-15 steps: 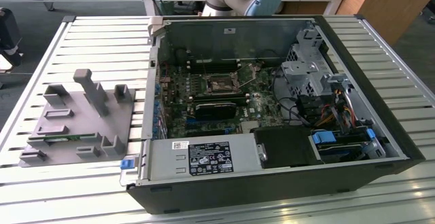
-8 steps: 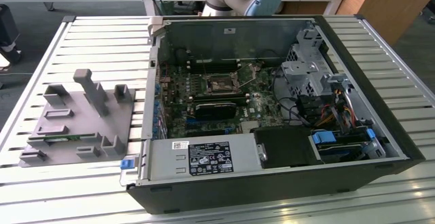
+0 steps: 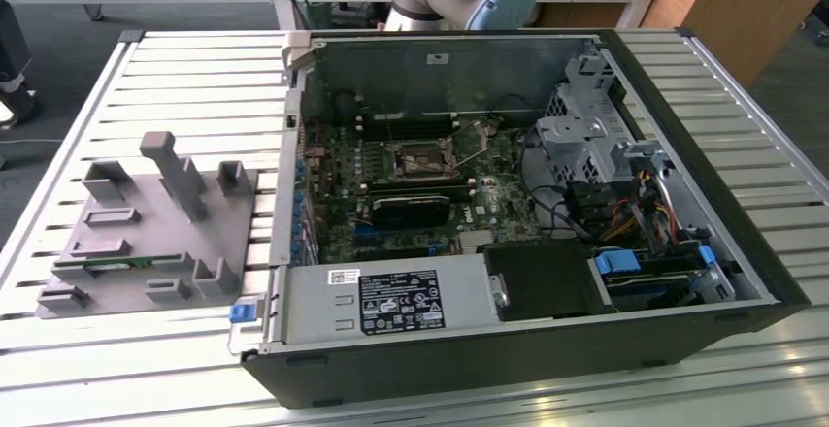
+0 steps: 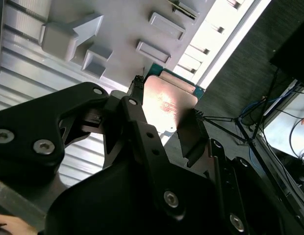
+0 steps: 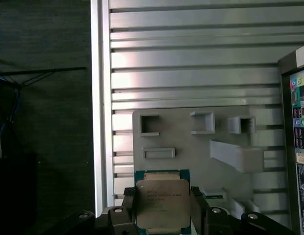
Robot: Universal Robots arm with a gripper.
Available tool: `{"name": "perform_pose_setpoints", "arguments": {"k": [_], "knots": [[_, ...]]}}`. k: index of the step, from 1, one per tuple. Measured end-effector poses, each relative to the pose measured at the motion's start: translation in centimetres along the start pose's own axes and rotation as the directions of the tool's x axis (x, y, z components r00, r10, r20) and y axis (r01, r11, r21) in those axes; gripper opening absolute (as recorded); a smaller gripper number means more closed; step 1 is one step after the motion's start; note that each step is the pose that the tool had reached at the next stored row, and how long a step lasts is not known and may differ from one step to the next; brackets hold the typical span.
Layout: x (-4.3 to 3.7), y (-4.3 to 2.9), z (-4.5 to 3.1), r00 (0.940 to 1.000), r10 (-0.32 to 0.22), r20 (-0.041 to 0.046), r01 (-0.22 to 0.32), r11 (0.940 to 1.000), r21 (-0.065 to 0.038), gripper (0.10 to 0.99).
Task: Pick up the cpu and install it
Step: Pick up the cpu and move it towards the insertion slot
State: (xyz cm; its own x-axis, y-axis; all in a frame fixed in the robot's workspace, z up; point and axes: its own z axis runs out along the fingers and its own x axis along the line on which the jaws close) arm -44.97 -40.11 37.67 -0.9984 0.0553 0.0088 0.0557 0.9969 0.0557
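Gripper [image 5: 164,210] clamped on cpu [image 5: 163,200] — grey fixture [image 5: 181,132] below, slatted table [image 5: 191,73]

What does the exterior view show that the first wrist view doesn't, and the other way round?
Exterior view: the inside of the computer case, with the motherboard and its square socket. First wrist view: the cpu clamped in the end effector. Both: the grey parts tray, the slatted table and part of the case's outside.
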Motion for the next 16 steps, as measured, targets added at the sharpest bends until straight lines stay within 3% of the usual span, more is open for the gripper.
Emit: {"name": "perform_pose_setpoints", "arguments": {"k": [6,16], "knots": [[0.01,0.06,-0.74,1.0,0.0,0.0,0.0,1.0,0.0,0.525],[0.03,0.21,-2.64,1.0,0.0,0.0001,0.0,1.0,0.0,0.525]]}}
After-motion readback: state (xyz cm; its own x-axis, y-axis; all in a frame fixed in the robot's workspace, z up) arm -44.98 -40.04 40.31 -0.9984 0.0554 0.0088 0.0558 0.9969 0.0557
